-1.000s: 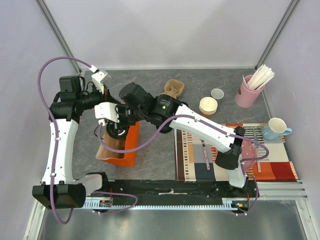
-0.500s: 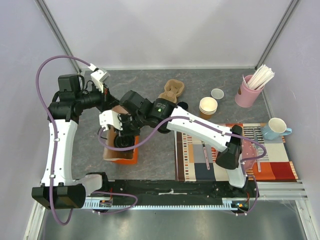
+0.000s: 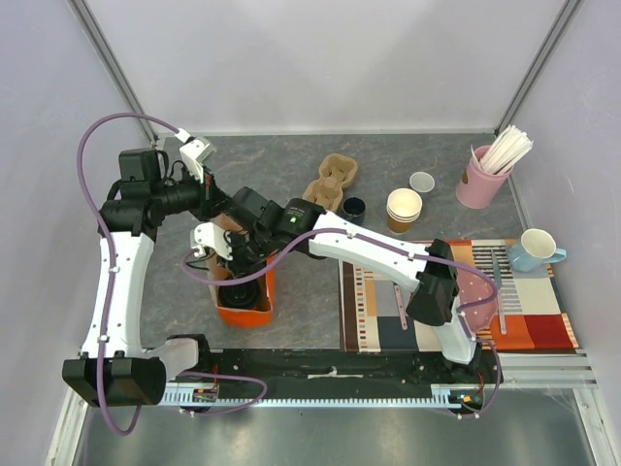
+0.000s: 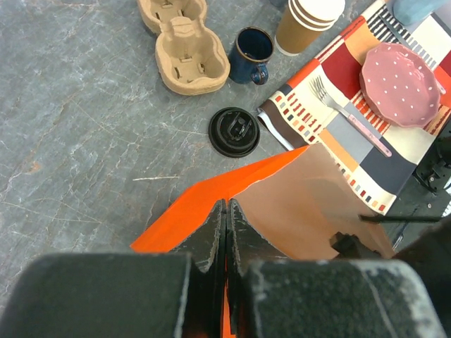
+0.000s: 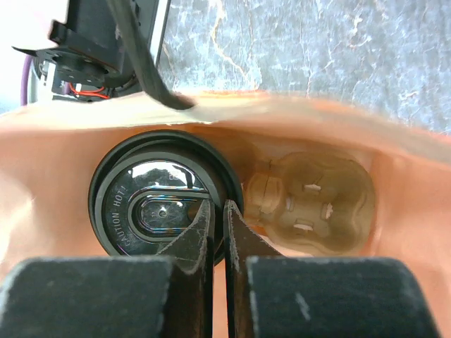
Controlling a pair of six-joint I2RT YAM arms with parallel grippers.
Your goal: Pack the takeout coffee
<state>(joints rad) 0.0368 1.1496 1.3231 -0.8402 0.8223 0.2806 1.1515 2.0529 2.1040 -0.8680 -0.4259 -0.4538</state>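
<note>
Packing close to its end, by my judgement: my right gripper (image 5: pixel 217 225) is down inside the mouth of the paper bag (image 3: pixel 243 309), which stands on the left of the table, towards the near edge; its fingers are drawn almost together, only a slit between them, pinching the rim of the black lid on the takeout coffee (image 5: pixel 158 211); the cup is upright low in the bag, lid up, with the word CAUTION legible on it; a pulp cup carrier (image 5: pixel 310 204) lies on the bag's floor just beside the cup; whether the cup is seated in one of its wells I cannot tell; my left gripper (image 4: pixel 225 225) is closed tight on the bag's top edge, holding the mouth up and open from the far-left side.

On the grey tabletop beyond the bag lie a loose black lid (image 4: pixel 235 131), a navy mug (image 4: pixel 254 48), a second pulp carrier (image 4: pixel 184 49) and a stack of lidless paper cups (image 4: pixel 310 21); none of these belongs to the job.

Done, as far as I can see: the coffee is inside the bag's mouth. Left, as I judge it: setting the cup down if it is not down already, letting go of the lid, lifting my right arm clear without snagging the paper, then freeing the bag's edge; whether the cup yet bears its own weight on the bottom I cannot tell.
</note>
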